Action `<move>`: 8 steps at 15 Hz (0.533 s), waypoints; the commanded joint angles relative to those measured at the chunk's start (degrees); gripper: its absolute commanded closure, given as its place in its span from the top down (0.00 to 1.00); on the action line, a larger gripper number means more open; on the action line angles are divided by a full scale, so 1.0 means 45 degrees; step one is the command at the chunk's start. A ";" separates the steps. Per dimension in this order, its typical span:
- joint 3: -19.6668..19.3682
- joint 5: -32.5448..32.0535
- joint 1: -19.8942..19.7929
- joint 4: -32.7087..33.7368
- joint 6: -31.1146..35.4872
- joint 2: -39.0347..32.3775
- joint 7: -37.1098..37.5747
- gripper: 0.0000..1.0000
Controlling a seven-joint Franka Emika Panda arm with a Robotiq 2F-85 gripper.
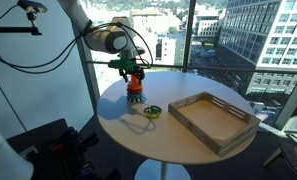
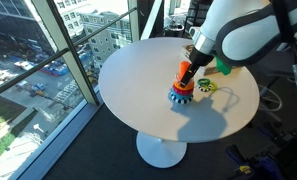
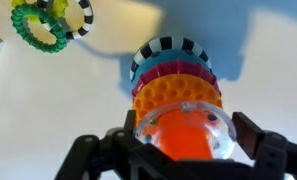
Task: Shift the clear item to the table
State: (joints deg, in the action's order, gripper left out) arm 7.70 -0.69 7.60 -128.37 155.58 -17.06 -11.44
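A ring-stacking toy point(image 1: 135, 93) stands on the round white table point(image 1: 128, 135), with black-and-white, blue, pink and orange rings in the wrist view. The clear ring point(image 3: 183, 128), with small beads inside, sits on top of the stack over the orange cone. My gripper point(image 3: 184, 140) comes down from above, one finger against each side of the clear ring, shut on it. The gripper point(image 1: 134, 78) and the toy point(image 2: 182, 92) show in both exterior views, above the table point(image 2: 138, 85).
Loose green, yellow and black-and-white rings point(image 1: 152, 111) lie on the table beside the stack; they also show in the wrist view point(image 3: 48, 22). A rectangular wooden tray point(image 1: 193, 128) stands further along the table. Tall windows run close behind the table.
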 commanded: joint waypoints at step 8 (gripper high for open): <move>-0.0032 -0.0418 -0.0011 -0.1657 0.0059 0.2747 0.0580 0.68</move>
State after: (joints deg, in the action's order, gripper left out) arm 7.89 -0.72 7.59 -132.90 155.58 -9.35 -11.24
